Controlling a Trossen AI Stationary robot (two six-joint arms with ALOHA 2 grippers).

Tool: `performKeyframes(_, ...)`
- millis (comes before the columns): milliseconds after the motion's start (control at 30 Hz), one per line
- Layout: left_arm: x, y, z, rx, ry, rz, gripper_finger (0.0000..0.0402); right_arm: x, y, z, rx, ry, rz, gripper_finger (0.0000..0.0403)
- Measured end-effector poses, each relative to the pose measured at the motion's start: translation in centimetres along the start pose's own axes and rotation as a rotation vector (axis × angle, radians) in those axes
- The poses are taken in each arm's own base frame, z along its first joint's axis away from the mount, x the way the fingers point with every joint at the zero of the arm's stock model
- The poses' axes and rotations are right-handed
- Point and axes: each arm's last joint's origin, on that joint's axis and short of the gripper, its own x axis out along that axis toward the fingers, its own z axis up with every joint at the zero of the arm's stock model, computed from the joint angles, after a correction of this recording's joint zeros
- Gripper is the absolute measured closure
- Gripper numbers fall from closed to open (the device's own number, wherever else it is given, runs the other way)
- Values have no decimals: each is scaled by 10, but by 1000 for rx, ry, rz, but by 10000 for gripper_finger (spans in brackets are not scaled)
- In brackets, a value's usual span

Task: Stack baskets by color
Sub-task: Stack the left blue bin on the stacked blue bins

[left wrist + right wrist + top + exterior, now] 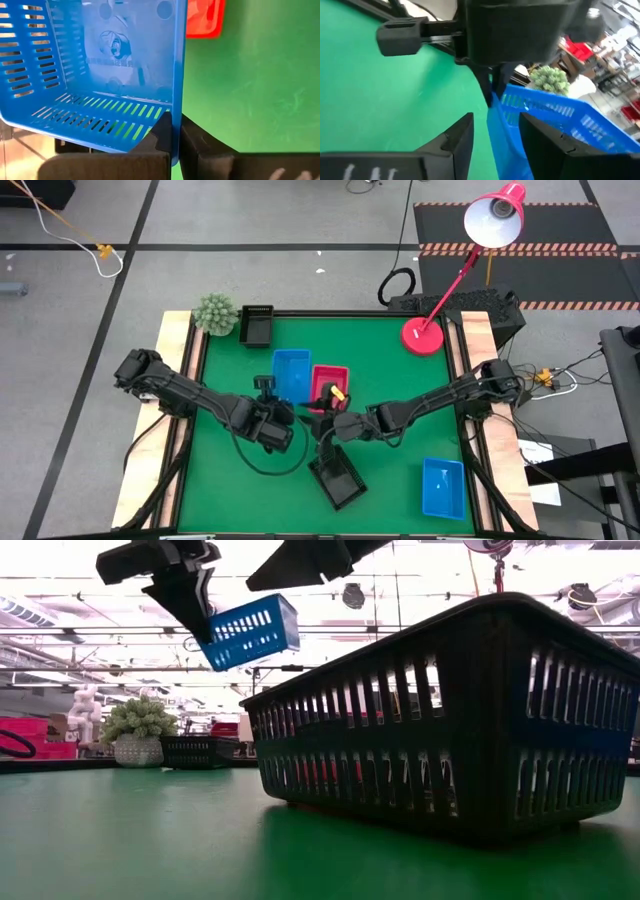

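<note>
The blue basket (246, 632) hangs tilted above mid-tabletop (230, 500), its rim pinched in the left gripper (175, 135), fingers clamped. The right gripper (496, 127) faces it closely, fingers apart astride the same wall.

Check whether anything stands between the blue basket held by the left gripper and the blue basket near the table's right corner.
Yes. The right arm reaches across between the lifted blue basket, pinched in the left gripper, and the other blue basket. A black basket lies just beside that line.
</note>
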Motion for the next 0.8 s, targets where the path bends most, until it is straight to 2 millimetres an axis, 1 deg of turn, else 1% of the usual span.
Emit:
performKeyframes(200, -4, -6, 1, 49, -34, -7, 385, 2, -3, -4, -23, 27, -2, 250)
performKeyframes(367, -6, -9, 0, 76, -39, -9, 395, 4, -5, -8, -33, 62, 3, 263)
performKeyframes(567, -12, -5, 5, 66, -74, 12, 377, 4, -4, -11, -77, 82, 11, 280)
performKeyframes(800, -22, -4, 12, 69, -124, 19, 376, 5, -5, -15, -69, 113, 16, 288)
